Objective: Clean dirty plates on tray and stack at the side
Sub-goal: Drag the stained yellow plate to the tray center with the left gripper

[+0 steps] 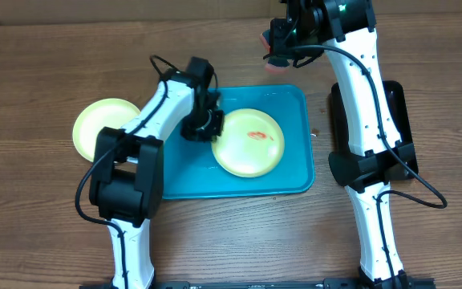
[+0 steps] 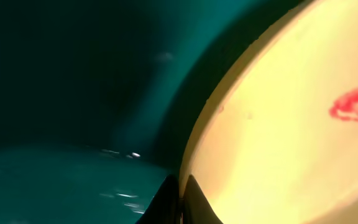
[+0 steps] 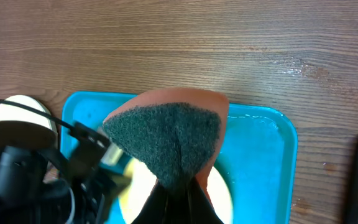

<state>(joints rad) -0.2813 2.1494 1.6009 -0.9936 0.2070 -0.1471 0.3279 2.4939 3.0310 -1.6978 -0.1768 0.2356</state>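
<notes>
A pale yellow-green plate [image 1: 251,144] with a red smear [image 1: 257,135] lies on the turquoise tray [image 1: 295,172]. My left gripper [image 1: 208,126] is shut on this plate's left rim; in the left wrist view the rim [image 2: 278,124] sits between the fingertips [image 2: 182,202] over the tray [image 2: 73,93]. A second yellow-green plate [image 1: 101,124] lies on the table left of the tray, partly under the left arm. My right gripper [image 1: 277,58] is shut on an orange sponge with a dark green scouring face [image 3: 166,137], held above the tray's far edge [image 3: 260,155]. No light blue plate is in view.
A narrow black tray [image 1: 395,112] lies on the table to the right, under the right arm. The wooden table [image 1: 38,64] surrounds the turquoise tray. The left arm's body crosses the tray's left side.
</notes>
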